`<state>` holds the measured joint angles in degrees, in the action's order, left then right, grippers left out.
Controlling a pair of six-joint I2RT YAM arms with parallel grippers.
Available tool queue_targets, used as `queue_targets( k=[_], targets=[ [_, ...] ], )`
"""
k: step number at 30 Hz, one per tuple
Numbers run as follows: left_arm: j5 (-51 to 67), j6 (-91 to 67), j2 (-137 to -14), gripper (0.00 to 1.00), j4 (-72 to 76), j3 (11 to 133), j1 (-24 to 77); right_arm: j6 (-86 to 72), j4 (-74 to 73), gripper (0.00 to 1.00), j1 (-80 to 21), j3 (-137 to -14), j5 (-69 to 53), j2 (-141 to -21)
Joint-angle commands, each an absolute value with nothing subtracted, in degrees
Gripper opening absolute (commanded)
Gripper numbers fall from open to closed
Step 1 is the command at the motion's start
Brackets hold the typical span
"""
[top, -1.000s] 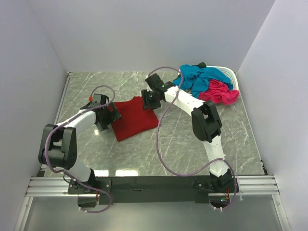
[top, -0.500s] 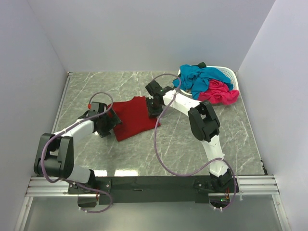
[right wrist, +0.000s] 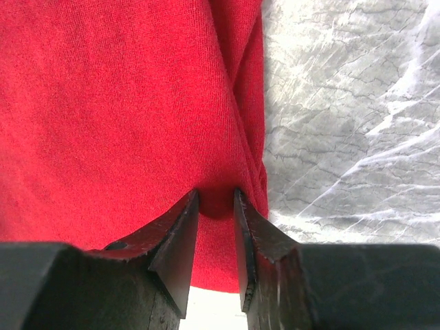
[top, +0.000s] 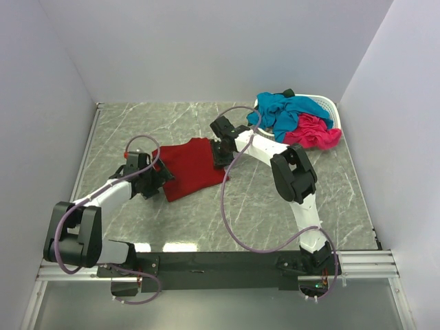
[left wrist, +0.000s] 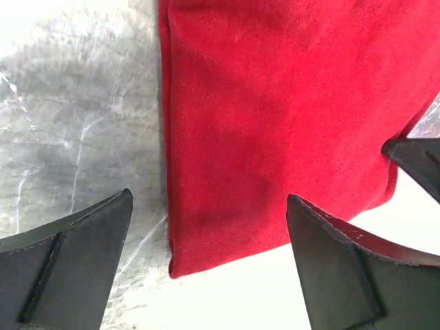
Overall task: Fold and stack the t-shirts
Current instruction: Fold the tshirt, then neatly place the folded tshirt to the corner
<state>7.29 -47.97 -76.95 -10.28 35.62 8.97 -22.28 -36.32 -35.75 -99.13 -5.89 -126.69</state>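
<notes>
Your left claw [left wrist: 210,199] is standing wide open and gripping nothing. Its two black fingers are straddling the near corner of the dark red t-shirt [left wrist: 275,103] of soft plain cloth, which is lying folded into a rough rectangle on the grey marbled table [left wrist: 75,124]. One finger is hanging over bare stone on the claw's left and the other over the shirt's hem on its right. Across the shirt from it, your right claw [right wrist: 215,196] is sitting on the opposite edge with its fingers drawn close together, and a small ridge of red cloth is showing pinched between the tips. The stacked fold of that edge is running just to this claw's right, with bare table beyond it. The cloth is looking light and limp, so it is likely going to sag and fall open if you are lifting only the top layer. You are better off taking every layer together at a corner or along the folded edge, and the corner lying between the left claw's fingers looks like the natural hold. Well behind the right claw, off past its wrist, the crumpled teal-blue t-shirt [top: 289,110] and the bunched hot pink t-shirt [top: 313,130] are spilling over the rim of the white plastic latticed basket [top: 328,103], both waiting unfolded.
</notes>
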Motion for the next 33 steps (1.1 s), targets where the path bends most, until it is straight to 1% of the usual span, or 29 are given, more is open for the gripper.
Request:
queue_targets(
  k=[1,9,12,20,25,30,33],
  targets=[
    [9.40,-48.87,-74.88,0.99,-5.19,34.45,8.79,-22.41,-41.57,0.34,-35.68,-95.98,-4.83,-128.50],
    [10.63,-49.48,-73.56,0.99,0.26,31.82,7.74,-22.41,-41.13,0.34,-35.60,-93.78,-4.66,-126.65],
    [10.46,-50.01,-75.40,0.99,4.20,30.68,7.65,-22.24,-41.13,0.34,-35.68,-93.34,-4.75,-125.86],
    [9.05,-50.18,-81.12,0.99,9.22,29.79,7.82,-22.24,-41.66,0.34,-35.60,-94.57,-5.36,-124.63],
    [8.79,-49.66,-87.69,0.99,11.34,32.86,12.21,-22.24,-41.92,0.33,-35.68,-94.92,-5.71,-124.72],
    [8.26,-50.10,-91.58,0.99,11.52,35.68,16.43,-22.15,-42.10,0.33,-35.68,-95.27,-5.80,-124.63],
    [6.77,-49.31,-93.42,0.93,8.19,37.17,16.79,-22.06,-42.45,0.33,-35.77,-95.71,-5.54,-124.63]
  ],
)
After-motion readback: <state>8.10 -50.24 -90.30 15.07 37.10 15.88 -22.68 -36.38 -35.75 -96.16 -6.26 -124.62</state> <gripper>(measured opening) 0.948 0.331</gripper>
